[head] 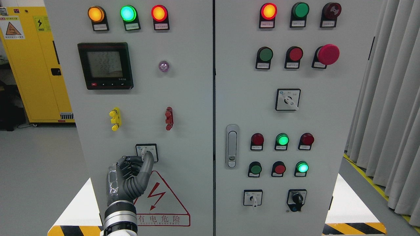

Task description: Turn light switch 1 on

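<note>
Light switch 1 (pixel 147 152), as I judge it, is the small rotary selector on its white square plate in the lower left-centre of the frame, on the left door of the grey cabinet (pixel 183 98), just above the red-bordered warning triangle (pixel 164 200). My left hand (pixel 131 177) comes up from the bottom edge and has its fingers (pixel 146 165) curled up against the switch's lower edge, the knob largely hidden behind them; they look pinched on the knob, though I cannot see the contact itself. My right hand is nowhere in the frame. Above the switch sit a yellow handle (pixel 115 119) and a red handle (pixel 169 118), then the meter display (pixel 105 65), with three lit lamps along the top. The risk from here, I think, is slipping: if my fingertips rest only on the plate or the knob's rim, a twist would slide off without turning it. Since my own fingers block the pointer, I could also over-rotate or turn the wrong way without noticing.
</note>
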Robot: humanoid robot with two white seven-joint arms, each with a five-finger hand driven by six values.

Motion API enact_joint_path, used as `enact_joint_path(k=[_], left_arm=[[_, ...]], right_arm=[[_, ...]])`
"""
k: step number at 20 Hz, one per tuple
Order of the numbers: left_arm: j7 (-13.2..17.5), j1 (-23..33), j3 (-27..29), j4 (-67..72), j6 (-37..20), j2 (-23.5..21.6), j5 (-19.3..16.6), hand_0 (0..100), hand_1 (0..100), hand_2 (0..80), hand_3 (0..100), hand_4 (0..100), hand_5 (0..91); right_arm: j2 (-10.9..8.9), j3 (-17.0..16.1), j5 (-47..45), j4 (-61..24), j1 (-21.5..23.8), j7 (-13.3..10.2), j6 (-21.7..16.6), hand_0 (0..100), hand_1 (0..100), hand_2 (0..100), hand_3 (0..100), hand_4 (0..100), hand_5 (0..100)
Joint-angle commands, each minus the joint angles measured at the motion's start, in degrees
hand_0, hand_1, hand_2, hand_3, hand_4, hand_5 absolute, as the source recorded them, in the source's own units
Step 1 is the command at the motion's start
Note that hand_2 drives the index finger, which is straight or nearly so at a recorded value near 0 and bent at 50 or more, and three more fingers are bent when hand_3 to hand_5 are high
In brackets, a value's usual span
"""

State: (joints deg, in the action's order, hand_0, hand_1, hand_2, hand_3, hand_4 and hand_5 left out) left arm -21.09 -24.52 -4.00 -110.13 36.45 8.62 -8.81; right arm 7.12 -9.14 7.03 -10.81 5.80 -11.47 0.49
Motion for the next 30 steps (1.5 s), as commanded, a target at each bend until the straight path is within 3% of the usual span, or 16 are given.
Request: enact_joint_path(k=[1, 7, 15, 30], left_arm=[[0.08, 0.09, -0.04, 0.0, 0.02, -0.01, 0.02, 44, 59, 61.7, 87, 90, 87.7], [0.08, 0.09, -0.04, 0.09, 0.46, -0.01, 0.02, 47, 58, 62.7, 88, 90, 87.8], [0.17, 0.09, -0.04, 0.09, 1.08, -0.01, 0.02, 37, 57, 64.0, 88, 90, 87.8], [0.43, -0.35, -0.48, 0.18, 0.99, -0.01, 0.02, 34, 54, 63.6, 88, 90, 87.8]], right_arm=[[0.0, 0.0, 0.0, 0.0, 0.0, 0.04, -0.05, 0, 50, 4, 0, 0, 0], [0.0, 0.0, 0.0, 0.0, 0.0, 0.04, -0.05, 0, 50, 4, 0, 0, 0], [0.0, 0.0, 0.0, 0.0, 0.0, 0.04, -0.05, 0, 50, 4, 0, 0, 0], [0.0, 0.0, 0.0, 0.0, 0.0, 0.04, -0.05, 0, 50, 4, 0, 0, 0]])
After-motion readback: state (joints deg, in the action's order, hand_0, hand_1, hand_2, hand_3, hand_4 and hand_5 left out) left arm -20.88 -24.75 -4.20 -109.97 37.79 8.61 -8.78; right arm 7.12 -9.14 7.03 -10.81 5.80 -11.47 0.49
